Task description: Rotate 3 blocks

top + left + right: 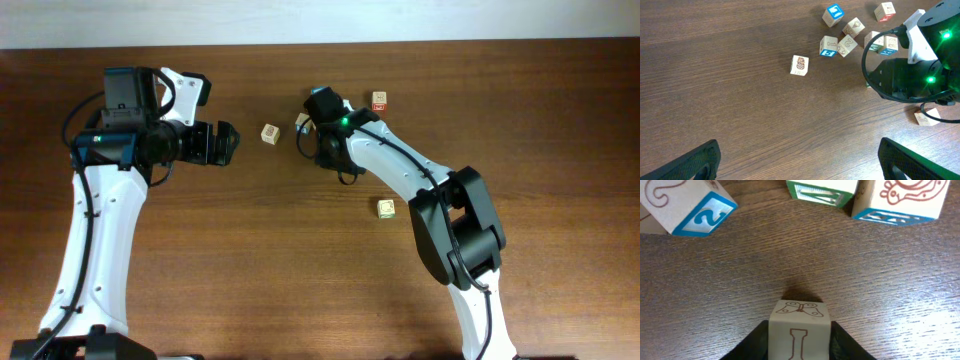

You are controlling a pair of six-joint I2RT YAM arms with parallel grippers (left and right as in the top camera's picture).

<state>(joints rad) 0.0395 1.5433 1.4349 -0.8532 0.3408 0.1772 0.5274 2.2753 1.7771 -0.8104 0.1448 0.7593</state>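
One block (pixel 386 208) with a green-printed top lies alone on the table right of centre. The right wrist view shows another green-faced block (pixel 822 191) at its top edge, standing on the table ahead of the fingers. My right gripper (pixel 800 342) is shut on a pale cube (pixel 800 325) with a brown butterfly and a brown letter I, held low over the wood. In the overhead view the right gripper (pixel 318 140) sits at the cluster of cubes. My left gripper (pixel 228 143) hangs open and empty, its fingers (pixel 695 162) spread wide over bare wood.
A pineapple-printed cube (pixel 799 65) lies apart, left of the cluster. Blue-faced cubes (pixel 833 14) and a red-faced cube (pixel 885 11) stand behind it. Close to the held cube are a blue "2" cube (pixel 687 207) and a brown-printed cube with a blue side (pixel 900 200).
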